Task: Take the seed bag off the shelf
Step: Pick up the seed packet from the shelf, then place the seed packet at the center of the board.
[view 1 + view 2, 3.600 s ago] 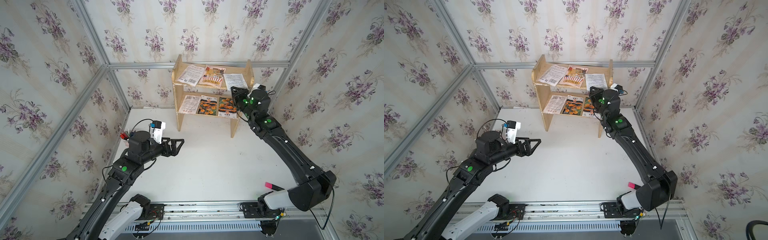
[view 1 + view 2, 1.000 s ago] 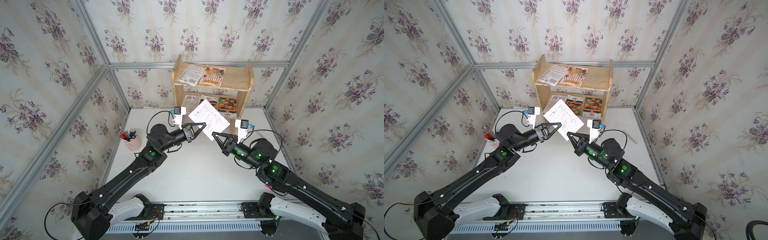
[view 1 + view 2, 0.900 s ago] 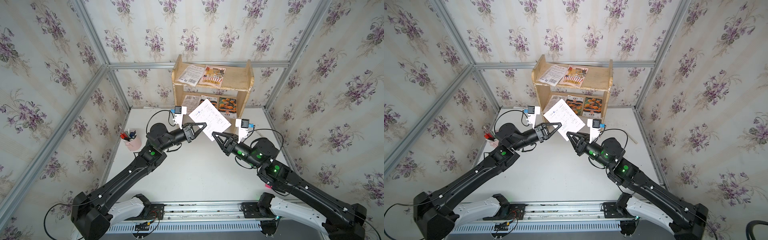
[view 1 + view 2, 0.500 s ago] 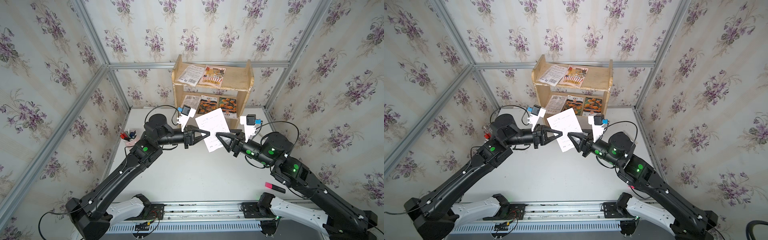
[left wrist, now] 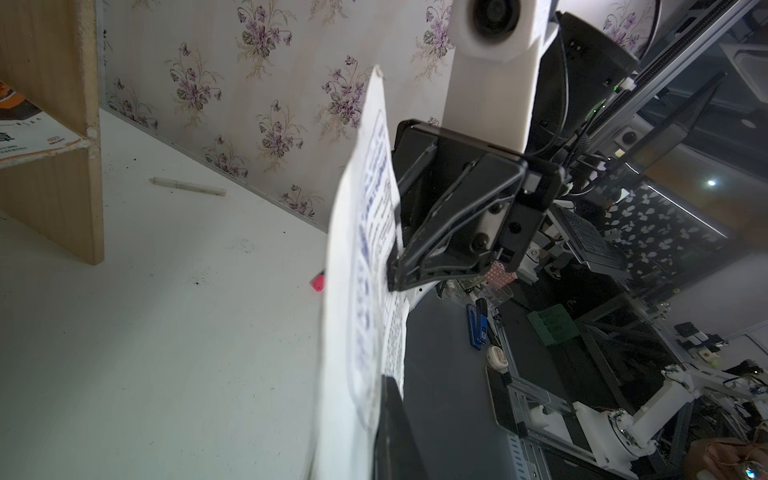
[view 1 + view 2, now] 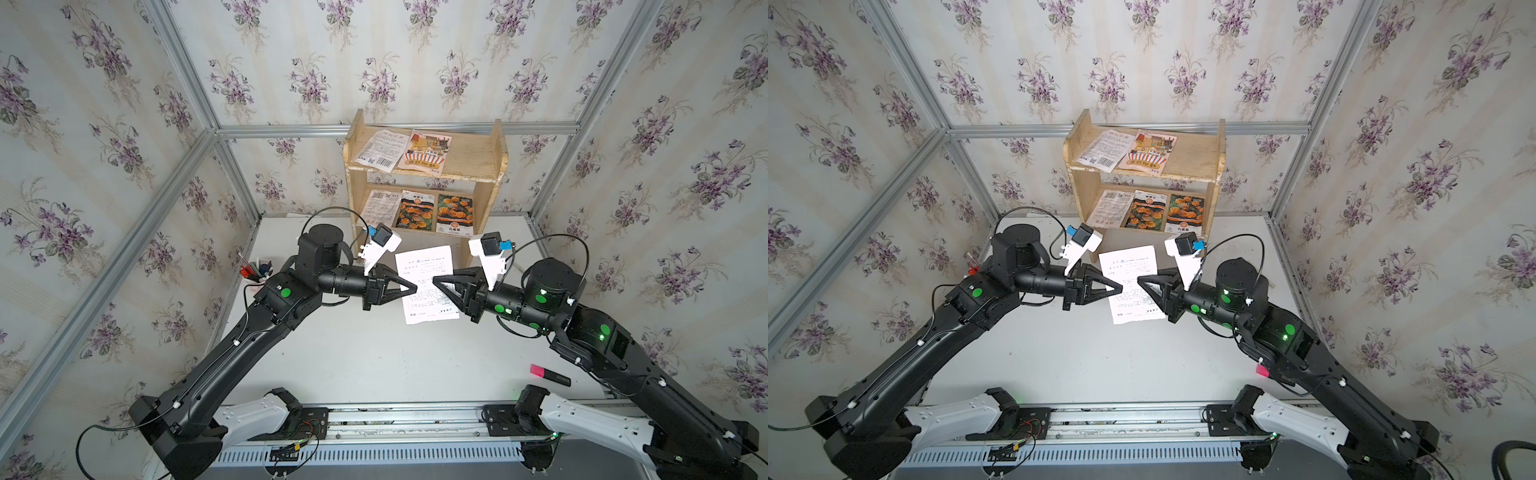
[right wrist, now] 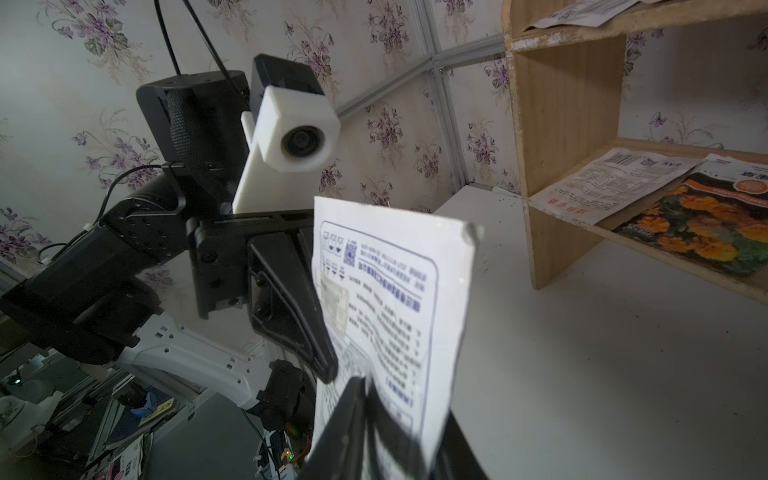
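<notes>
Now the seed bag (image 6: 426, 301) hangs in the air, long axis upright between left gripper (image 6: 413, 287) and right gripper (image 6: 435, 279) (neither nearer), each pinching one side edge.

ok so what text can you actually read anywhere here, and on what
"孔雀草", as far as I can tell: bottom of the right-hand flower packet, lower tier of the shelf.
Seed bag held in the air: blue print and a square code, too blurred to read.
White barcode packet, top tier: print too small.
Other packets: too small.
</notes>
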`<state>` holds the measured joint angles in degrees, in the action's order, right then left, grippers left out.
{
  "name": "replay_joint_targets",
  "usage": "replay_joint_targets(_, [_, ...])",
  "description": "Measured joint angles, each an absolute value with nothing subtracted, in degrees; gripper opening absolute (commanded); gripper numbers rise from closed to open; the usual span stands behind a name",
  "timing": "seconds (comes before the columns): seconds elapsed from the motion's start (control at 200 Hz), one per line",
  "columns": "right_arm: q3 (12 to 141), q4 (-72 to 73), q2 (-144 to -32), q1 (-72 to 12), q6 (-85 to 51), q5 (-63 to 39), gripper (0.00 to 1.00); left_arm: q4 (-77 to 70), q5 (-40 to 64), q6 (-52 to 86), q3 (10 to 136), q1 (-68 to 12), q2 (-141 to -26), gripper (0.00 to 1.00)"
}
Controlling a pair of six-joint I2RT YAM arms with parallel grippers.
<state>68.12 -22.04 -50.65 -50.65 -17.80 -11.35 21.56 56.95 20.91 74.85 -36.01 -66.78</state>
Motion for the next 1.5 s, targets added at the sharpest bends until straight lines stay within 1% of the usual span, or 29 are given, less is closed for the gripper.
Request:
replay_joint_targets(0.07, [67.8,-22.1,-50.7,-50.7,-17.8,-11.4,0.00,21.8,56.8,20.8,74.9,-36.0,-67.2,0.01])
replay_joint_targets(0.115, [67.7,-22.1,-50.8,-50.7,-18.0,-11.5,0.00,22.3,56.6,20.6,75.0,-36.0,-67.3,0.04])
replay_joint_targets(0.155, [67.7,-22.1,-51.1,-50.6,-18.0,-11.5,0.00,22.5,56.2,20.6,75.2,-36.0,-67.4,0.12])
replay_joint_targets(0.21, [67.9,-22.0,-51.5,-50.6,-18.0,-11.3,0.00,22.9,55.5,20.4,75.6,-36.0,-67.6,0.17])
replay_joint_targets(0.235, [67.8,-22.0,-51.6,-50.6,-18.0,-11.4,0.00,23.0,55.1,20.4,75.8,-36.0,-67.7,0.24])
replay_joint_targets(0.275, [67.7,-22.0,-51.8,-50.6,-18.0,-11.4,0.00,23.3,54.0,20.4,76.4,-35.9,-67.9,0.40])
replay_joint_targets(0.33, [67.4,-22.2,-51.8,-50.6,-18.0,-11.3,0.00,24.3,52.1,20.1,77.3,-35.9,-68.3,0.54])
replay_joint_targets(0.36, [67.2,-22.2,-51.8,-50.6,-18.0,-11.0,0.00,25.1,51.1,20.0,77.9,-35.8,-68.6,0.67])
replay_joint_targets(0.465, [65.9,-22.2,-51.6,-49.7,-18.2,-10.2,0.00,27.3,47.9,19.5,78.8,-35.3,-69.0,0.96])
replay_joint_targets(0.485, [65.5,-22.2,-51.4,-49.3,-18.3,-10.0,0.00,27.7,47.4,19.4,78.8,-35.2,-69.0,1.00])
replay_joint_targets(0.565, [63.7,-22.3,-51.0,-46.5,-18.6,-11.0,0.00,29.5,45.6,19.2,78.7,-35.0,-69.0,1.00])
replay_joint_targets(0.769, [57.1,-21.2,-50.3,-34.6,-19.6,-17.9,0.00,32.6,41.1,18.6,77.1,-34.9,-66.9,0.99])
replay_joint_targets(0.914, [53.1,-18.9,-51.8,-28.9,-19.9,-23.3,0.00,34.6,37.7,18.0,75.4,-34.9,-63.8,1.00])
replay_joint_targets(0.974, [51.6,-18.1,-53.0,-26.9,-20.8,-24.0,0.00,35.2,36.4,17.5,74.3,-34.9,-61.9,1.00])
replay_joint_targets(1.279, [47.0,-15.0,-61.1,-19.4,-21.6,-29.0,0.00,36.6,29.9,16.1,69.2,-34.9,-51.8,1.00])
replay_joint_targets(1.499, [47.4,-14.0,-69.5,-16.3,-21.1,-30.7,0.00,37.6,28.5,15.6,67.1,-34.9,-49.6,1.00])
